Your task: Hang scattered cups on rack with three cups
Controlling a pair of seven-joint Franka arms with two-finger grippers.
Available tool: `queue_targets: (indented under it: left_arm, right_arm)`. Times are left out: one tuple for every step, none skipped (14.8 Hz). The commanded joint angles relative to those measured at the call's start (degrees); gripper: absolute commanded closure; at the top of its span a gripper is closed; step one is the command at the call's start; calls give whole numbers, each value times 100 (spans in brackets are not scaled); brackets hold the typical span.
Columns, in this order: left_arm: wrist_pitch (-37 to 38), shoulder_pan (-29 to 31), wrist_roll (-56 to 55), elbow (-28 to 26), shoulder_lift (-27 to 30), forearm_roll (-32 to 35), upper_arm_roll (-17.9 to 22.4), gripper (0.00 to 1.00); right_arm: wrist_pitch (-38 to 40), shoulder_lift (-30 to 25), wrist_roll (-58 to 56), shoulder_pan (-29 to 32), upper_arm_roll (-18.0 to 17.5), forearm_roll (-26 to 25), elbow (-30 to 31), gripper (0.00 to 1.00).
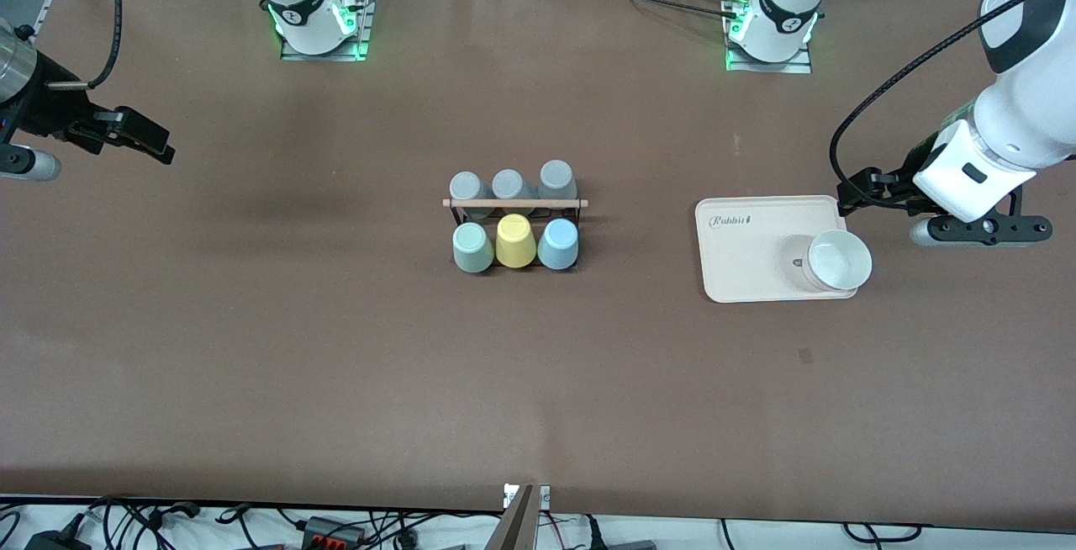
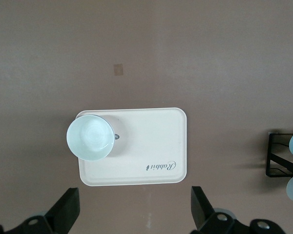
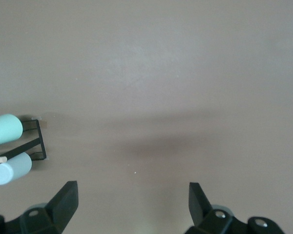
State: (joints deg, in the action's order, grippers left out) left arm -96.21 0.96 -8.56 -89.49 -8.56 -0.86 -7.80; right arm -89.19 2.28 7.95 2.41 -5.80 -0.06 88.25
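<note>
Left gripper [image 2: 134, 214]: fingers spread wide, empty, in the air by the cream tray [image 1: 748, 277], which carries a white cup [image 1: 836, 260].

Right gripper [image 3: 132, 207]: also wide, empty, over bare table at the right arm's end.

Mint cup [image 1: 472, 247] and light blue cup [image 1: 558, 244] hang on the rack [image 1: 514, 203] mid-table, yellow cup [image 1: 515, 240] between them.

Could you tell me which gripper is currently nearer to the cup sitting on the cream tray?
The left. The left gripper, open, hovers just off the tray's edge at the left arm's end, high above the table. The right gripper, also open, waits over bare table at the right arm's end.
</note>
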Motion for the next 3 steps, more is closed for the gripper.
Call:
queue_targets:
  left_arm:
    - [67, 18, 30, -59, 126, -64, -11, 0]
    - [67, 9, 30, -59, 126, -64, -20, 0]
    - [67, 9, 30, -59, 135, -64, -11, 0]
  right_arm:
    - [86, 194, -461, 84, -26, 42, -317, 0]
    - [95, 186, -452, 75, -18, 24, -326, 0]
    - [95, 186, -461, 58, -26, -2, -326, 0]
